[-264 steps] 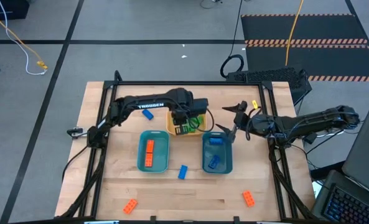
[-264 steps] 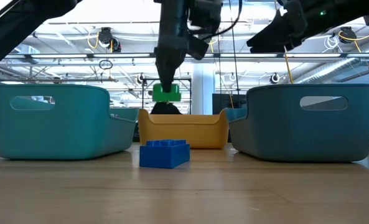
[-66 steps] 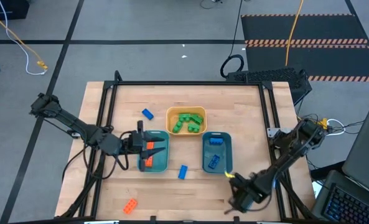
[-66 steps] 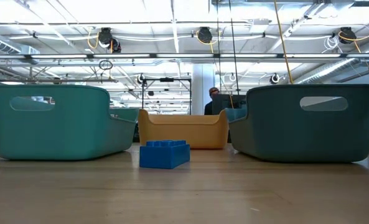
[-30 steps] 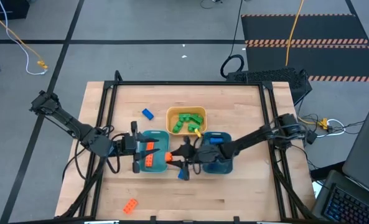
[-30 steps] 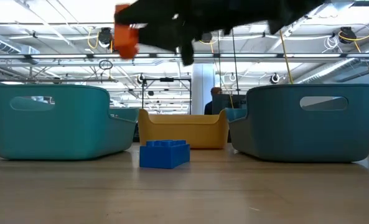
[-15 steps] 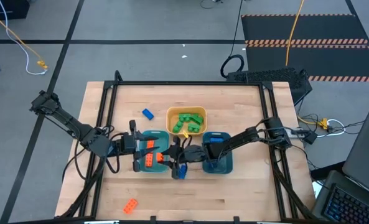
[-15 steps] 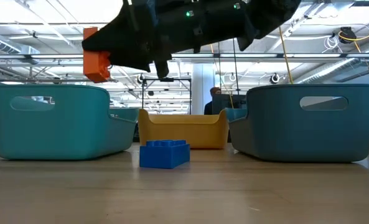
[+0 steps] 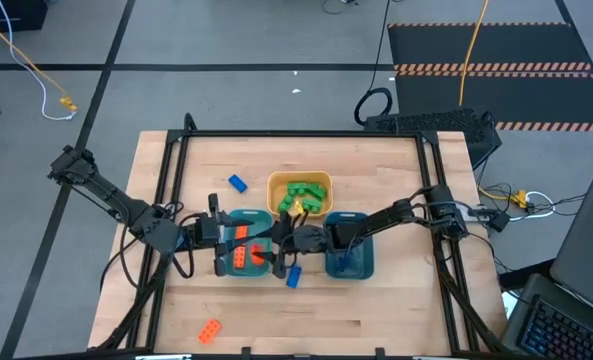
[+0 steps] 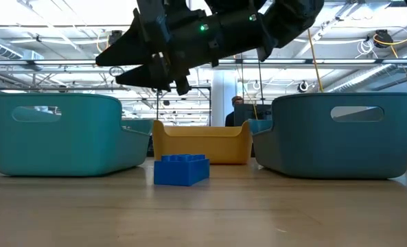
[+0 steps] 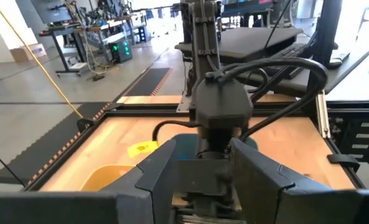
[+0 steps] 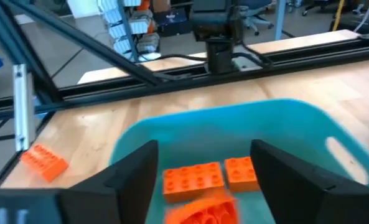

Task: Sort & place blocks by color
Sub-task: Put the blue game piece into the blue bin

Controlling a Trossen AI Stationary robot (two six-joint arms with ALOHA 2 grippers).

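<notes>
My right gripper reaches from the table's right and hangs open over the left teal bin. Orange blocks lie on that bin's floor, and one more orange block shows blurred just below the fingers. My left gripper stands open at the same bin's left side with nothing in it. The right teal bin holds blue blocks. Green blocks lie in the yellow bin. Two blue blocks and an orange block rest on the table.
In the low view the blue block sits on the table in front of the yellow bin, between the two teal bins. A black frame runs along the table's far and side edges. The near part of the table is bare wood.
My right gripper has moved toward the table's left edge and a little down, over the left teal bin, with an orange block in its fingers. It has then opened and let go, and the block has dropped out of the fingers toward the bin floor.
</notes>
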